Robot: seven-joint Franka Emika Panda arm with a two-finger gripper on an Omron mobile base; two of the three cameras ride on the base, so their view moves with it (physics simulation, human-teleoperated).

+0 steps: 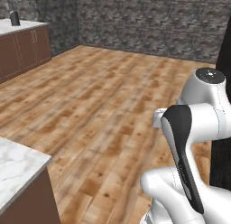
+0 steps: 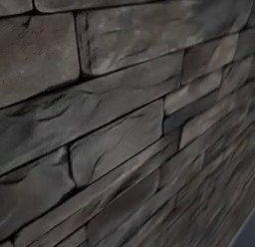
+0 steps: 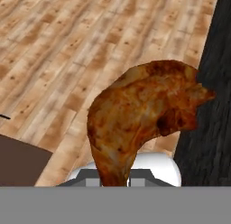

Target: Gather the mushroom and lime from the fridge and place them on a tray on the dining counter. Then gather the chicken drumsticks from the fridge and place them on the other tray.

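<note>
Item: browned roasted chicken drumstick [image 3: 144,114] — clamped at its narrow end in the closed gripper [image 3: 113,182], over plank floor | left base view: marble-topped counter corner [image 1: 18,166] | right base view: grey stone wall [image 2: 114,106] close up

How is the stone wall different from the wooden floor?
The stone wall is dark grey, while the wooden floor is warm orange-brown. The stone wall stands upright and is built of rough blocks; the wooden floor lies flat and is made of long smooth planks. Both are laid in rows of pieces with visible seams.
</note>
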